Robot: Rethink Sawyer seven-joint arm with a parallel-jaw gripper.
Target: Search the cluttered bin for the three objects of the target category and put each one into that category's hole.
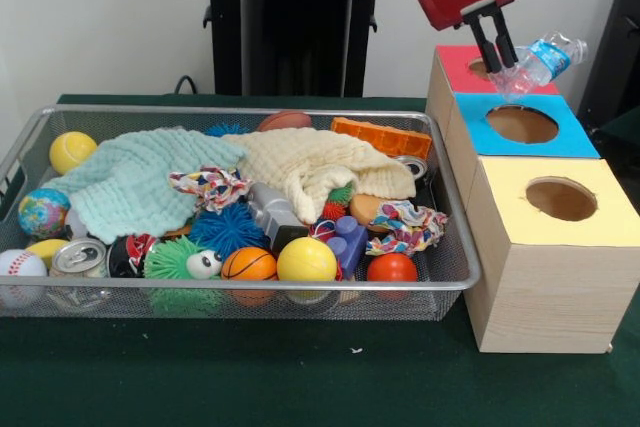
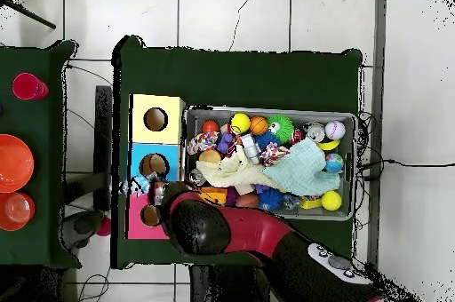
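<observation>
My gripper (image 1: 503, 59) hangs over the blue-topped box, by its edge with the red-topped one (image 1: 452, 59) at the far end of the row of boxes, shut on one end of a crumpled clear water bottle (image 1: 540, 59) with a blue label. The bottle sticks out sideways just above the border of the blue and red boxes. From overhead the arm (image 2: 200, 225) covers just the right edge of the red box (image 2: 140, 222), and the bottle (image 2: 139, 185) shows only faintly beside it. The wire bin (image 1: 250, 110) holds a silver can (image 1: 78, 256) at its front left and another can (image 1: 412, 165) by its right wall.
A blue-topped box (image 1: 570, 140) and a yellow-topped box (image 1: 600, 217) with open holes stand beside the bin. The bin also holds two cloths, balls, spiky toys, rope toys and an orange brick (image 1: 382, 136). A side table carries a red cup (image 2: 27, 86) and orange bowls (image 2: 12, 162).
</observation>
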